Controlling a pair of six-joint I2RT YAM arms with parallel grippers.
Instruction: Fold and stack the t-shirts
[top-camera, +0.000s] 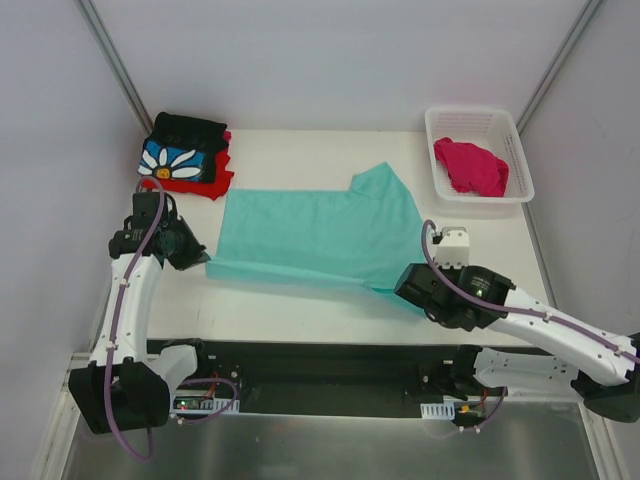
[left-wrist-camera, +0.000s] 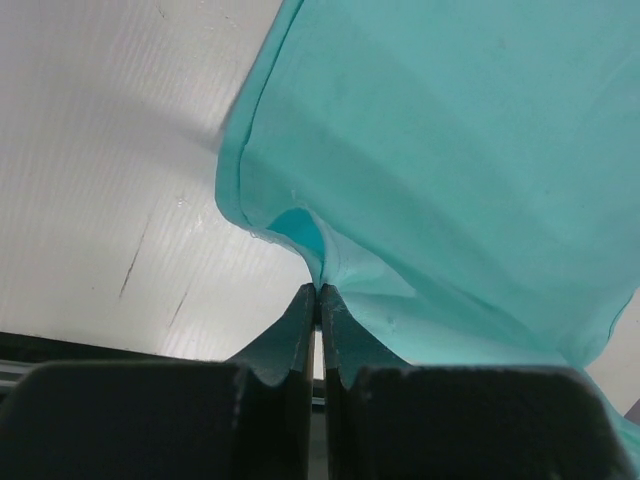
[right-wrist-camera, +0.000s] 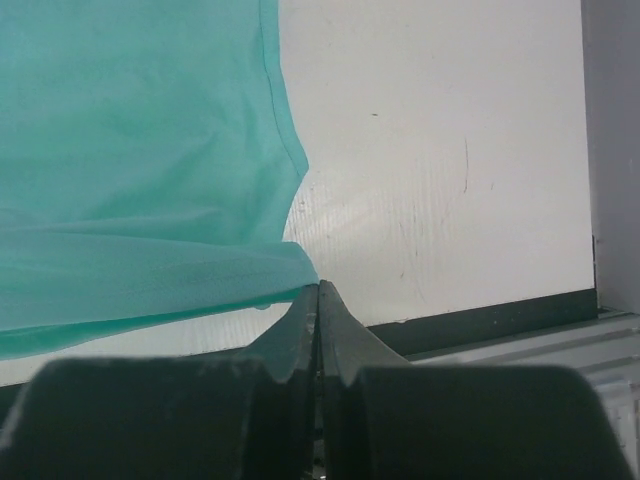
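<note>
Teal shirt (top-camera: 310, 235) lies spread on the desk (top-camera: 300, 305), near corners pinched by the left hand (left-wrist-camera: 318, 292) and the right hand (right-wrist-camera: 318, 290). Black daisy shirt (top-camera: 182, 150) sits on the red shirt (top-camera: 213, 186), far left.

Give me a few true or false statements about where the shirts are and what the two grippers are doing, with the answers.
1. The left gripper is shut on the edge of the mint-teal shirt. True.
2. The right gripper is open and holds nothing. False: it is shut on a corner of the mint-teal shirt.
3. The magenta-pink shirt lies in the white basket. True.
4. The black daisy shirt lies under the red shirt. False: it sits on top of the red shirt.
5. The mint-teal shirt is folded small on the stack. False: it lies spread on the table.
</note>
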